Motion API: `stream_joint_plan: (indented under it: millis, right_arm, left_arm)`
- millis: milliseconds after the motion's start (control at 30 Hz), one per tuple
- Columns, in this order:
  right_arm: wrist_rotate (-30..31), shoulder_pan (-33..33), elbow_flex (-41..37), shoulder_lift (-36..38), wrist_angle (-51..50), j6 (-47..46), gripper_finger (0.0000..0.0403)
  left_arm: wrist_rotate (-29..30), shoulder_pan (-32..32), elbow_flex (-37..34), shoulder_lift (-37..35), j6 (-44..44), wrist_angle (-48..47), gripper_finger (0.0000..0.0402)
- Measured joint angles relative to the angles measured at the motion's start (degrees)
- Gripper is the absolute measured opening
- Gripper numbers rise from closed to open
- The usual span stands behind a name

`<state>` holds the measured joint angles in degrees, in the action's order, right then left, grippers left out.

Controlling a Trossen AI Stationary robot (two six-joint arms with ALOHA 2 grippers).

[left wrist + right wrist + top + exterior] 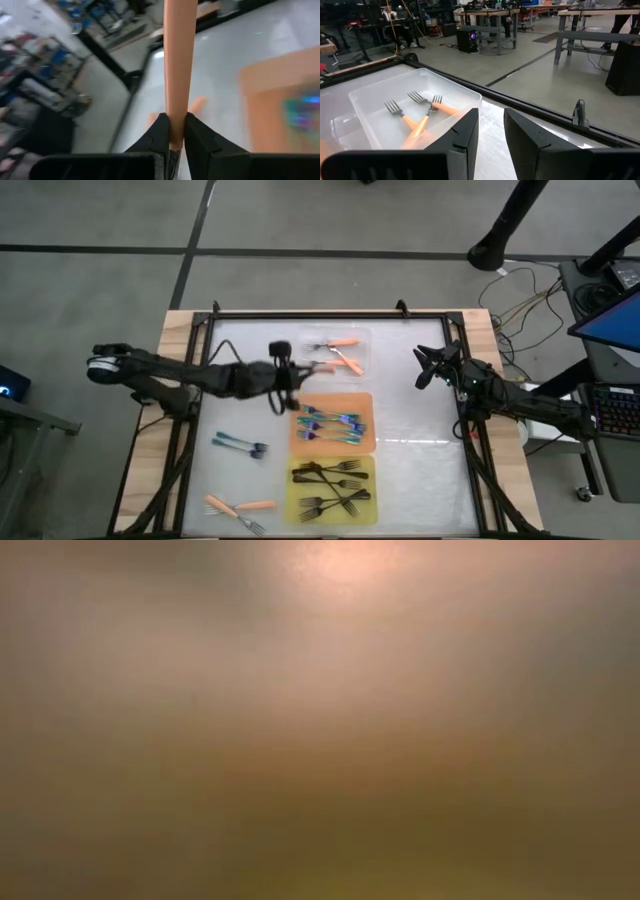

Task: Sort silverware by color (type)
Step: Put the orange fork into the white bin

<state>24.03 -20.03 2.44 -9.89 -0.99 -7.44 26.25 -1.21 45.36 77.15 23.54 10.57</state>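
Left pincer (283,376) pinching an orange-handled fork (179,70) by the handle near the neck, held above the surface near the middle, between the clear tray (335,340) toward the far edge and the orange tray (365,402) at centre. Right pincer (490,137) spread and empty, waiting near the right edge, facing the clear tray. Orange-handled forks in clear tray (427,111) number three or so; teal-handled forks (330,425) heaped in the orange tray; black forks (332,485) in the yellow tray (368,465) toward the near edge. Unsorted as yet: a pair of teal forks (240,445) on the bare surface left of the trays, and orange forks (240,508) by the near-left corner. Risks, as a judgement: thin grip on the neck end of the handle, so possible swivel or slip in transit; release at the tray's rim could tip the fork onto the surface or into the neighbouring orange tray, mixing kinds. Low view fogged, no check from there. No brand, label or legible writing anywhere.
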Motion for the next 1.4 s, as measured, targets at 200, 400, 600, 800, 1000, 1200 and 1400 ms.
stream_joint_plan:
  millis: [200,400,600,800,1000,1200,1400]
  right_arm:
    - [0.0,0.0,0.0,0.0,0.0,0.0,0.0084]
    - [0.0,0.0,0.0,0.0,0.0,0.0,0.0084]
    - [0.0,0.0,0.0,0.0,0.0,0.0,0.0084]
    - [0.0,0.0,0.0,0.0,0.0,0.0,0.0084]
    - [0.0,0.0,0.0,0.0,0.0,0.0,0.0084]
    - [0.0,0.0,0.0,0.0,0.0,0.0,0.0084]
    - [0.0,0.0,0.0,0.0,0.0,0.0,0.0084]
  left_arm:
    - [-0.1,8.5,0.0,4.4,5.4,9.6,0.0018]
    - [-0.2,12.9,0.0,11.9,10.3,19.8,0.0018]
    - [-7.3,14.1,0.0,20.2,10.5,30.8,0.0022]
    - [-8.3,14.2,3.0,25.0,9.2,33.0,0.0027]
    - [-4.2,14.2,4.8,26.1,8.0,30.4,0.0028]
    - [6.3,14.3,4.2,26.7,0.6,27.8,0.0029]
    - [1.7,14.2,4.1,26.7,-3.0,27.8,0.0048]
